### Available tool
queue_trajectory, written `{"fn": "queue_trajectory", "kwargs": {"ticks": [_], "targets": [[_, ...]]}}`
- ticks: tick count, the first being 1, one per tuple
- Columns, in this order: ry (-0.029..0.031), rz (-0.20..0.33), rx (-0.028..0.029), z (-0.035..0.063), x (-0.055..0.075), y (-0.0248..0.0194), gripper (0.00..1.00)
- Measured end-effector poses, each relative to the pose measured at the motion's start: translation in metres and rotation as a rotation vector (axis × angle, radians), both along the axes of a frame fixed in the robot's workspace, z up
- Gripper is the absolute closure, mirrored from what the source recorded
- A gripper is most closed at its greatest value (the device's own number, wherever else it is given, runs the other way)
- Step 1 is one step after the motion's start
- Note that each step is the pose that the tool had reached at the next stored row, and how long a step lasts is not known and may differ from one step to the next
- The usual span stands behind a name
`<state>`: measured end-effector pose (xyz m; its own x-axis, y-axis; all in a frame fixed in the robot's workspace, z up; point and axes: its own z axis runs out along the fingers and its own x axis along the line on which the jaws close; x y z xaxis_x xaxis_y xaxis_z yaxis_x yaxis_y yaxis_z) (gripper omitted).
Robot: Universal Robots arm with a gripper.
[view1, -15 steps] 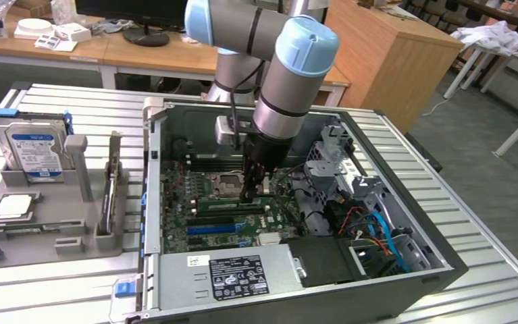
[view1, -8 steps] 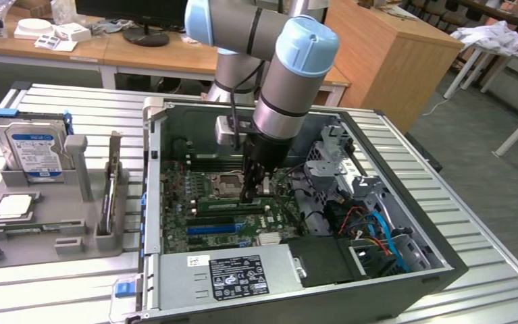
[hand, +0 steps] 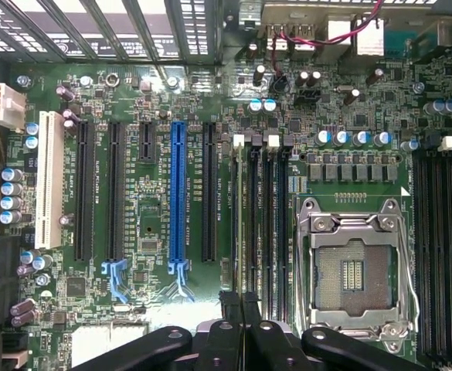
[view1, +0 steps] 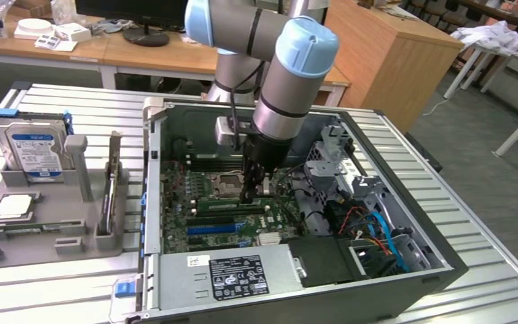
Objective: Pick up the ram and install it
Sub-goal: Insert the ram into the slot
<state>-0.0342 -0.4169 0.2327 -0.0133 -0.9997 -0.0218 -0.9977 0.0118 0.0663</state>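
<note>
Down inside the case (view1: 412,283): the arm (view1: 286,88) reaches straight down from above, and its gripper (view1: 256,197) hangs just over the motherboard (view1: 200,219), right beside the bare processor socket (view1: 229,182).
Gripper state: clenched. In the wrist view the gripper (hand: 241,305) has its two black fingertips (hand: 229,305) pressed side by side, with just a thin seam between them.
Under the gripper: the black memory slots (hand: 268,209) run alongside the silver-framed processor socket (hand: 353,270). The blue expansion slot (hand: 178,193) sits further off among the black ones.
Ram (view1: 112,182): down in the case, standing on its long edge at a memory slot beside the processor socket. It is inside the case, right at the gripper's fingertips.
On the grey tray: the hard drive (view1: 29,145) with its blue label stands upright at the far end, and the square silver chip (view1: 13,206) lies flat near it.
Table (view1: 61,290): ribbed metal, carrying tray and case side by side.
</note>
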Motion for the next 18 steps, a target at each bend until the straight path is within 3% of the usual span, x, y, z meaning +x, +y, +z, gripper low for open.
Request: {"fn": "queue_trajectory", "kwargs": {"ticks": [18], "targets": [[0.0001, 0.0, -0.0004, -0.0018, 0.0, 0.0008, 0.89]]}}
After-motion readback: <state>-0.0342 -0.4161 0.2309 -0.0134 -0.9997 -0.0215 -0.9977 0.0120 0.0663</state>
